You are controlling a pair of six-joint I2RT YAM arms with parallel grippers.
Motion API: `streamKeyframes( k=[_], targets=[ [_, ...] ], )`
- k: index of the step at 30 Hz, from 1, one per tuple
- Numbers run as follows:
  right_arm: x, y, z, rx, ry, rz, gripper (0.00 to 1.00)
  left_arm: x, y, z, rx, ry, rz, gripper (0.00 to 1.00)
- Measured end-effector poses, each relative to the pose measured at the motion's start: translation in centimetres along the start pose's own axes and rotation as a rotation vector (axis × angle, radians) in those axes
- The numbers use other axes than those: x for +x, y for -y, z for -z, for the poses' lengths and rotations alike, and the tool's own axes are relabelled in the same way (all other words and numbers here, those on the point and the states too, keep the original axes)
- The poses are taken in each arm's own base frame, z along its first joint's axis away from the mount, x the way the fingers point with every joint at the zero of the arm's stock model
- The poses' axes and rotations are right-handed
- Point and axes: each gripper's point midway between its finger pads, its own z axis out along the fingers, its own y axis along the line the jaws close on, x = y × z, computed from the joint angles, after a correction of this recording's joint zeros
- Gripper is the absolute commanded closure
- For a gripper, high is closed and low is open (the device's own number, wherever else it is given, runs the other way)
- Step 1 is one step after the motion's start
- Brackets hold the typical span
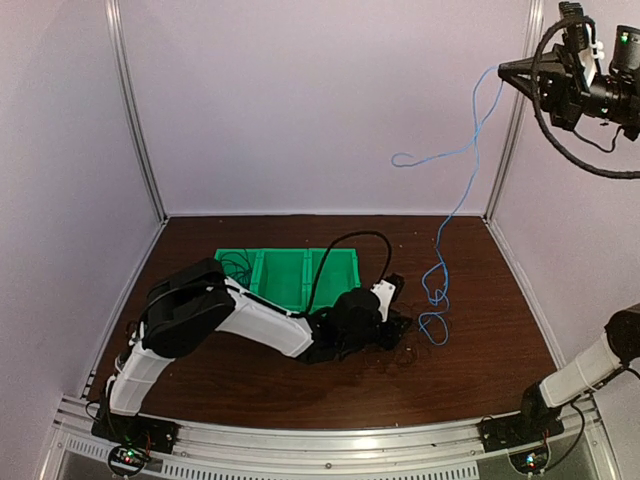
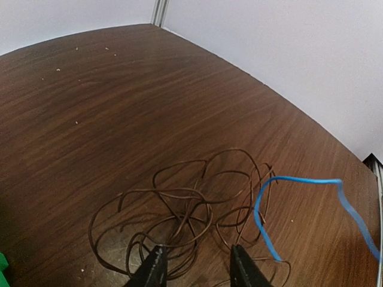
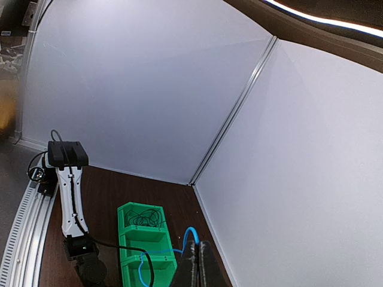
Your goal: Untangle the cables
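A tangle of thin dark cables (image 2: 191, 203) lies on the brown table, in the top view (image 1: 405, 338) just right of the left arm's wrist. My left gripper (image 2: 197, 266) (image 1: 398, 322) is low over the tangle's near edge. Its jaws are apart, with dark strands lying between the fingertips (image 2: 157, 258). A bright blue cable (image 1: 468, 180) hangs from my right gripper (image 1: 508, 70), raised high at the top right and shut on it. The blue cable's lower end curls on the table beside the tangle (image 2: 263, 221). In the right wrist view the gripper (image 3: 199, 263) pinches the blue cable (image 3: 190, 233).
A green bin (image 1: 285, 253) (image 3: 120, 228) with three compartments stands behind the left arm. Its left compartment holds a coiled black cable (image 3: 142, 217). White walls close the table at the back and on both sides. The left arm's thick black hose (image 1: 345, 240) arcs over the bin.
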Motion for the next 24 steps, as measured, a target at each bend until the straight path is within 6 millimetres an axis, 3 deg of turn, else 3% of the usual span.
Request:
streamKeyframes(
  k=[4, 8, 11, 15, 17, 19, 24],
  targets=[
    [-1.4, 2.2, 1.4, 0.042, 0.048, -0.011, 1.00, 1.3, 0.0, 0.2, 0.018, -0.033, 0.003, 0.79],
    [-4.0, 4.6, 2.9, 0.039, 0.160, -0.040, 1.00, 2.1, 0.4, 0.4, 0.056, -0.046, 0.001, 0.81],
    [-4.6, 5.0, 3.4, -0.004, 0.217, -0.079, 1.00, 3.2, 0.3, 1.0, 0.078, -0.054, 0.001, 0.78],
    [-2.2, 4.4, 3.2, -0.047, 0.206, -0.169, 1.00, 5.3, -0.5, 3.0, 0.075, -0.099, -0.008, 0.57],
    [-0.7, 3.8, 3.2, -0.058, 0.196, -0.214, 1.00, 5.0, -0.5, 3.9, 0.077, -0.104, -0.009, 0.51],
    [1.0, 3.0, 3.1, -0.067, 0.184, -0.266, 1.00, 3.5, 0.0, 4.9, 0.086, -0.082, -0.010, 0.48],
    [6.7, 1.9, 2.6, -0.064, 0.159, -0.441, 1.00, -3.3, 2.0, 8.3, 0.121, 0.043, -0.010, 0.47]
  ],
)
